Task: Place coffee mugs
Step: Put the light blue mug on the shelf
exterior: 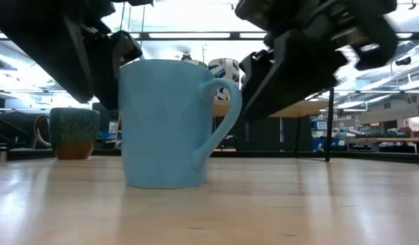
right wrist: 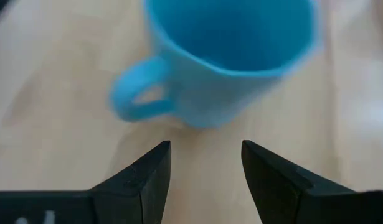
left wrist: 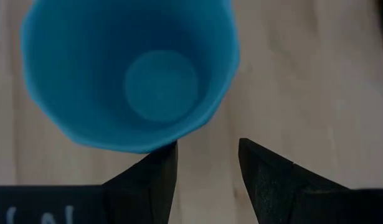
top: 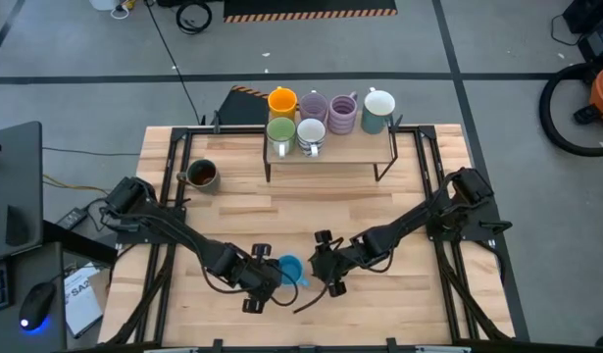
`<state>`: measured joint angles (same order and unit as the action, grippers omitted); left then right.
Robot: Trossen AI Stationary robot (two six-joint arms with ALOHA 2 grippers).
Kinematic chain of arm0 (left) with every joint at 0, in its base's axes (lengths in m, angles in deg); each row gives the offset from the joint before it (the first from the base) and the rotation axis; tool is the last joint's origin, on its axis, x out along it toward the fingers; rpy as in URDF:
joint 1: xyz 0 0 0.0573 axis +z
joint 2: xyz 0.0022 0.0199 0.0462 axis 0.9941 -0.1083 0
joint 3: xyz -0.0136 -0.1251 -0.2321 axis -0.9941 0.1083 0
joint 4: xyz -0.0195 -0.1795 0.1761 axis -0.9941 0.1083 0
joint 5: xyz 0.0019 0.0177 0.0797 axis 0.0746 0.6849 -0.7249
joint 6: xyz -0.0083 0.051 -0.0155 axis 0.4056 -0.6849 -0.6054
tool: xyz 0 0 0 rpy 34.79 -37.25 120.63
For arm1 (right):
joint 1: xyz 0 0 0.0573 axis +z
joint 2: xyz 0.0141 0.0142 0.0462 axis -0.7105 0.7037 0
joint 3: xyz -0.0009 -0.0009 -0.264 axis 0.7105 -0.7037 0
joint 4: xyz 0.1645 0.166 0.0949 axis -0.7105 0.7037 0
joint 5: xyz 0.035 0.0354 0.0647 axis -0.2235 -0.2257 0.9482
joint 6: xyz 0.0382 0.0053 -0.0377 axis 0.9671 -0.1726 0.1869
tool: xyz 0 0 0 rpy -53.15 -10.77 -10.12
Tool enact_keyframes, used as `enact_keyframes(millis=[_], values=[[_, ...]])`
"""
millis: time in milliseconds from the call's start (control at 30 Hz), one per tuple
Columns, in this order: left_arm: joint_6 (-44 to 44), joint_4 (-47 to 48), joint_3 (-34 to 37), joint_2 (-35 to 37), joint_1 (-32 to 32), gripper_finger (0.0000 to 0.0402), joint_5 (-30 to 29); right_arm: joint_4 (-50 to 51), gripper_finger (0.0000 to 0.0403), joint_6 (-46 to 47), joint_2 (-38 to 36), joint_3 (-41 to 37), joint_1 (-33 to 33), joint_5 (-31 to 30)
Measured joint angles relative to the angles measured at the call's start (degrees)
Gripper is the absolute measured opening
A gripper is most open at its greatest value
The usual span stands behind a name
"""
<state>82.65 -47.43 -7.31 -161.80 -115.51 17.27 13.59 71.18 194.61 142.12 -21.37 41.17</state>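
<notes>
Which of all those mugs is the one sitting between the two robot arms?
The blue mug, upright on the table's near part between both arms' open fingers. Six others stand on the small raised shelf at the back; the dark mug sits alone at back left.

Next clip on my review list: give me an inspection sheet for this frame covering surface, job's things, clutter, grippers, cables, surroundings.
Surface: wooden table, with a small raised shelf at its far edge.
Job's things: blue mug upright on the table near the front, empty, between both grippers; dark mug alone at far left; orange mug, green mug, two purple mugs and two white mugs grouped on the shelf.
Clutter: nothing seen on the table.
Grippers: left gripper open beside the blue mug, holding nothing; right gripper open, facing its handle side, holding nothing.
Cables: black cable across the floor behind the table.
Surroundings: desk with a mouse to the left; grey floor.
</notes>
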Motion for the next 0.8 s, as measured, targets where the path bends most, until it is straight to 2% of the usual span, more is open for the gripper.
enact_keyframes(millis=[333,700,800], values=[[-0.4,-1.6,0.0,-1.1,1.5,0.0176,-9.2,-7.0,0.0202,5.7,0.0,-1.5,3.7,0.6],[-5.7,-3.1,0.0,-1.1,5.7,0.0176,-11.2,-7.9,0.0202,8.4,0.0,-1.4,6.1,0.2],[-7.9,-2.5,0.0,-1.1,6.1,0.0176,-11.1,-4.6,0.0202,8.7,-0.1,-0.4,6.6,0.2]])
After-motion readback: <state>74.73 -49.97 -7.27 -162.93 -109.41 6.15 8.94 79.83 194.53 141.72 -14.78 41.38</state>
